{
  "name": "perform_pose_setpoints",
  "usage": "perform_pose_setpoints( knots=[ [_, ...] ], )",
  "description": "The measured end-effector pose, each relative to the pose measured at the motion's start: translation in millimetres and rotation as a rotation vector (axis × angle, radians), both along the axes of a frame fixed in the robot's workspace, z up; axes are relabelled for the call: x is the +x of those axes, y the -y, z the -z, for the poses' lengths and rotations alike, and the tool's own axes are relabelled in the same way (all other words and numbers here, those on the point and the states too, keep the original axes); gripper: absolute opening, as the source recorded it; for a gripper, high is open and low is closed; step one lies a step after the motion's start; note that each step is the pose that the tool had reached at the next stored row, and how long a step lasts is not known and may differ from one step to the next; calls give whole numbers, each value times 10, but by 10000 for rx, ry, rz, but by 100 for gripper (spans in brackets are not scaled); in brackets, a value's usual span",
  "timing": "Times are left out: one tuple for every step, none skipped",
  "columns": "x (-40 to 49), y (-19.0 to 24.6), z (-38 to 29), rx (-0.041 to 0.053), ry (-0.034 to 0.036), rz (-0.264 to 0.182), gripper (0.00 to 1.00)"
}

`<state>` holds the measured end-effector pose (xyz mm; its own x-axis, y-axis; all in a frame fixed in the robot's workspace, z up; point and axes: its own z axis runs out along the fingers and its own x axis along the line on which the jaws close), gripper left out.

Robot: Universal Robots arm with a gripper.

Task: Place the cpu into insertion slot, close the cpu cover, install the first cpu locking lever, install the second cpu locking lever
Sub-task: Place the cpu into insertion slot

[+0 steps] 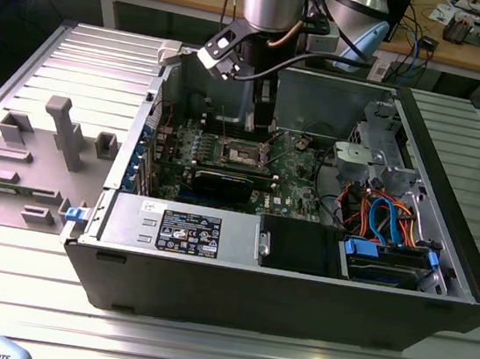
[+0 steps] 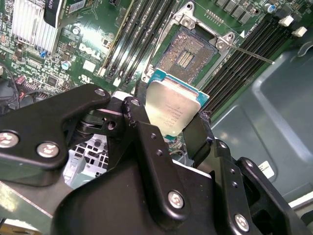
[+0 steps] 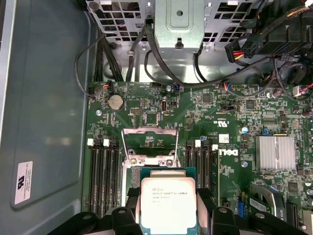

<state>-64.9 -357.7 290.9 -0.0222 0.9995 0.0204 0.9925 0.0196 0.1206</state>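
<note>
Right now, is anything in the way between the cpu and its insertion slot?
Nothing visible does. The gripper holds the cpu by its edges above the motherboard. In the second wrist view the insertion slot lies open, contacts bare; in the first wrist view the cpu cover looks swung up off it.

Shows silver-grey arm, black cable at wrist; matte-black fingers, round silver screws.
</note>
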Motion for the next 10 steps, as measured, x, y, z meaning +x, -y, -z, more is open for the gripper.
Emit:
perform_pose_setpoints(
  knots=[
    [0, 0, 5, 1, 1, 0, 54],
    [0, -2, 13, 1, 1, 0, 54],
    [-1, -4, 22, 0, 0, 2, 54],
    [-1, -10, 34, -1, -1, 2, 54],
    [-5, -23, 73, 1, -2, 1, 54],
    [-17, -35, 103, 0, -3, 0, 54],
    [-24, -43, 121, 1, -2, 0, 54],
    [-31, -51, 141, 0, -3, 1, 54],
    [-38, -60, 163, 0, -3, 1, 54],
    [-43, -67, 181, 0, -3, 1, 54]
  ],
)
